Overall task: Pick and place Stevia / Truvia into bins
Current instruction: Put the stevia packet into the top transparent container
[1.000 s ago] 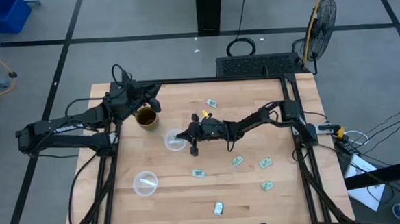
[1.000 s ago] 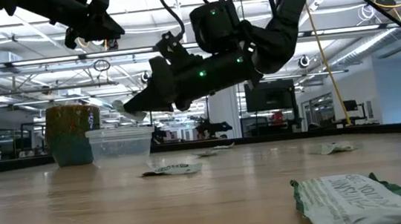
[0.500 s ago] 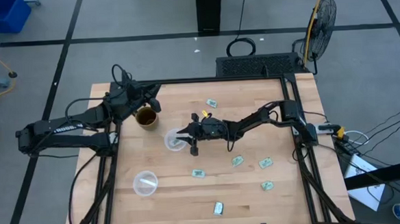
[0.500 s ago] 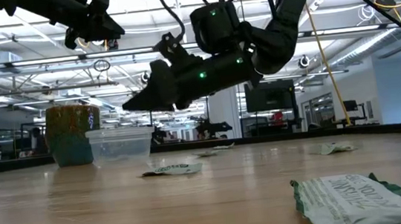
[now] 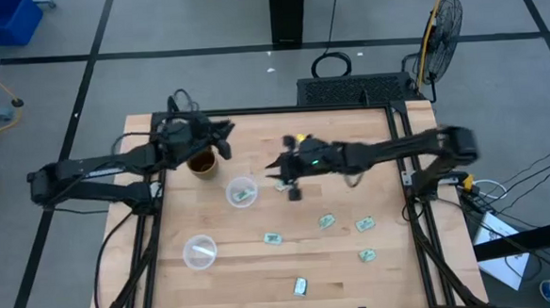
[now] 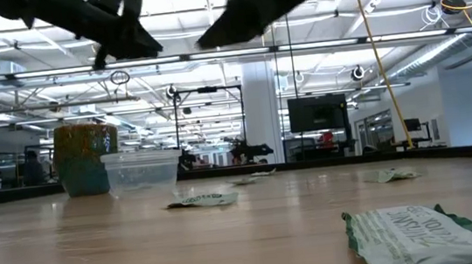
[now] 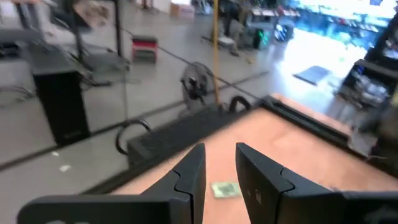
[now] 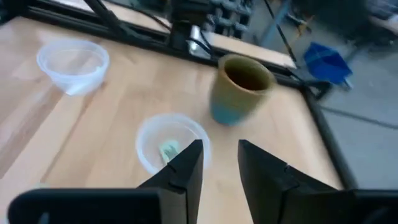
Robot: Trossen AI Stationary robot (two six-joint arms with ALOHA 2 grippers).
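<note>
**One sachet in the near cup, the rest loose on the table**

We see one pale green sachet (image 8: 168, 150) lying inside the clear cup (image 5: 241, 192) near the middle of the table; the right wrist view shows it flat on the cup's bottom. A second clear cup (image 5: 200, 251) stands nearer the front left of the table, well apart from the first. Loose sachets lie on the bare wood: one (image 5: 273, 237) in front of the first cup, one (image 5: 327, 222) to its right, two more (image 5: 364, 225) (image 5: 367, 255) toward the right side, one (image 5: 301, 286) close to the front edge, and one (image 5: 292, 142) near the back edge. A brown mug (image 5: 200, 162) stands just behind and to the left of the first cup.

The right gripper (image 5: 285, 169) hangs above the table just to the right of the first cup, apart from it; its fingers (image 8: 186, 163) show a narrow gap with nothing between them. The left gripper (image 5: 219, 138) hovers beside the mug at the back left; its fingers (image 7: 189, 177) also stand a little apart and hold nothing. The wooden table (image 5: 395, 280) carries a dark frame along its sides.
</note>
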